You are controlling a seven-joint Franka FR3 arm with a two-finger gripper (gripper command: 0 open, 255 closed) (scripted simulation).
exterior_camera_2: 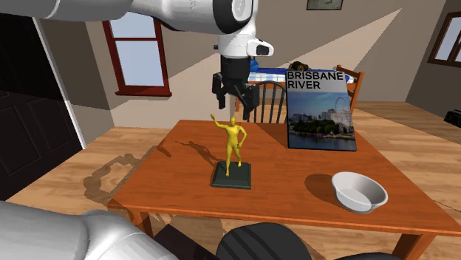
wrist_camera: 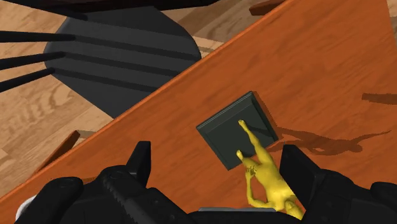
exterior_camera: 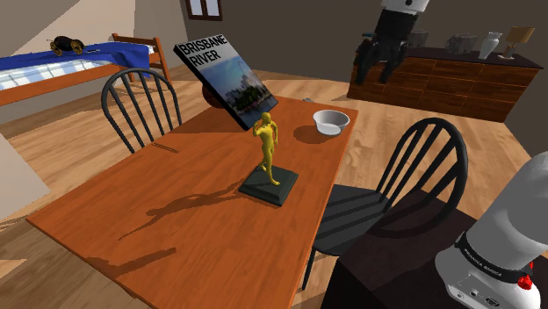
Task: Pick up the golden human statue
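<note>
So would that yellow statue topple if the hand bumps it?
Possibly: the statue is tall and slim, so a knock high up could tip it. Its flat dark base is wider than the figure, which should steady it somewhat. It looks rigid and smooth, so the open hand above might slip on its thin limbs.

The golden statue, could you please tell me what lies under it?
The statue stands on a dark square base, which rests on the wooden table. The table surface beneath that base is bare.
</note>
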